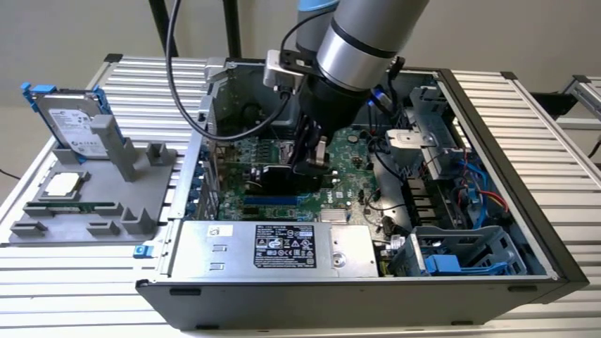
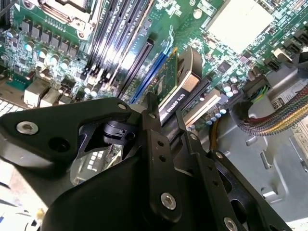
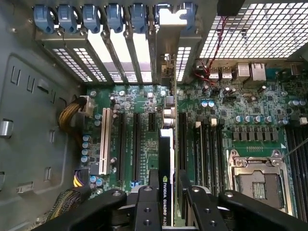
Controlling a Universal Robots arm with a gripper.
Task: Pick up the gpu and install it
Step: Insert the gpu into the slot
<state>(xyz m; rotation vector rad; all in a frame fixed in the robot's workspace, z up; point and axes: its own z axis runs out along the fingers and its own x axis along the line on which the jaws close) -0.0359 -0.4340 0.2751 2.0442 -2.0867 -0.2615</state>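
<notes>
Black pincer [image 3: 166, 202] clamps the flat, black-edged gpu [image 3: 165, 159] upright over the green motherboard [image 3: 240, 120]; slots long, narrow.

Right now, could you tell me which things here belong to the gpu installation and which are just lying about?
In the job:
- gpu, held edge-on over the motherboard slots
- gripper, shut on it
- computer case

Lying about:
- hard drive, standing in the grey holder
- memory stick, on that holder
</notes>
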